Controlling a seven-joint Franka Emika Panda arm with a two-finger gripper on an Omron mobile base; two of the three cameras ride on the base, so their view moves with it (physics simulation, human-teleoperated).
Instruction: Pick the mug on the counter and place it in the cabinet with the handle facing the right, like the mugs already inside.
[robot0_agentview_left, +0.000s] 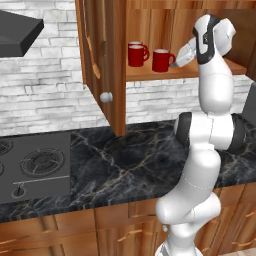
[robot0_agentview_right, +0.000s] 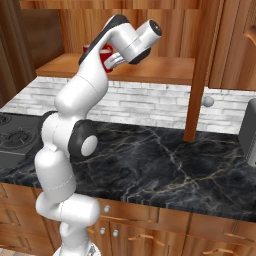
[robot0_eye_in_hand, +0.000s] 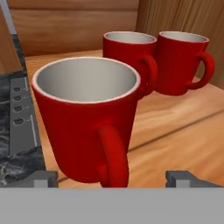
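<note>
Red and glossy, the mug (robot0_eye_in_hand: 85, 124) stands on the cabinet (robot0_agentview_left: 165, 74) shelf near two matching mugs (robot0_eye_in_hand: 157, 59), the gripper (robot0_eye_in_hand: 111, 179) spread wide and released around it, placement apparently done, though its handle (robot0_eye_in_hand: 113, 155) faces the camera.
</note>
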